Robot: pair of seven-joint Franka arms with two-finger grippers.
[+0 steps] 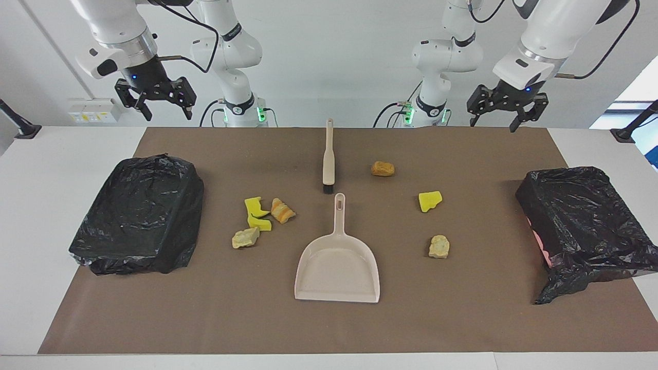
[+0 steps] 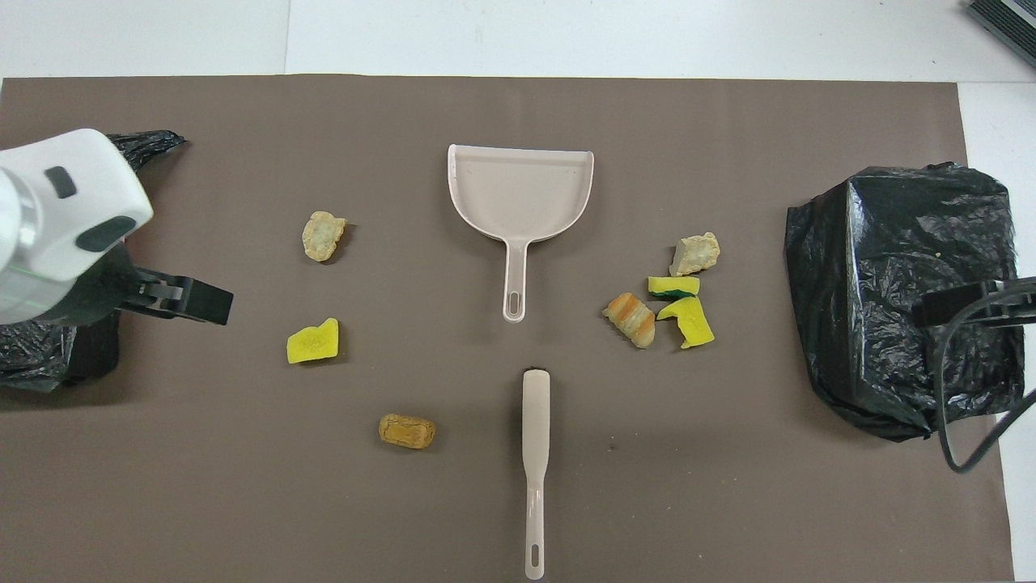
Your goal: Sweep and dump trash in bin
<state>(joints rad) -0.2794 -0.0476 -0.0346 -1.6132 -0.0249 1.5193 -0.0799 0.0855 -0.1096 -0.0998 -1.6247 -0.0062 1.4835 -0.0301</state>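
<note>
- While the facing view shows both grippers whole, up in the air at the robots' edge of the brown mat, the overhead view catches only parts of them: the left gripper's white wrist and one dark finger, and one dark finger of the right gripper with a cable looping under it.
- Both grippers have their fingers spread and hold nothing.
- Seen from above, the left arm's wrist covers much of the black-bagged bin at its end of the table; the facing view shows that bin in full, with a strip of pink at its lower edge.
- Trash lies loose on the mat in two groups. Toward the right arm's end: two yellow chunks, an orange-striped chunk and a pale beige chunk, close together.
- Toward the left arm's end, well apart from each other: a tan-brown chunk nearest the robots, a yellow chunk, and a beige chunk farthest.
- Between the groups lies the beige dustpan, handle pointing toward the robots, and nearer the robots the brush, its black bristles just short of the dustpan's handle.
- A second black-bagged bin sits at the right arm's end, under the right gripper's finger in the overhead view.
</note>
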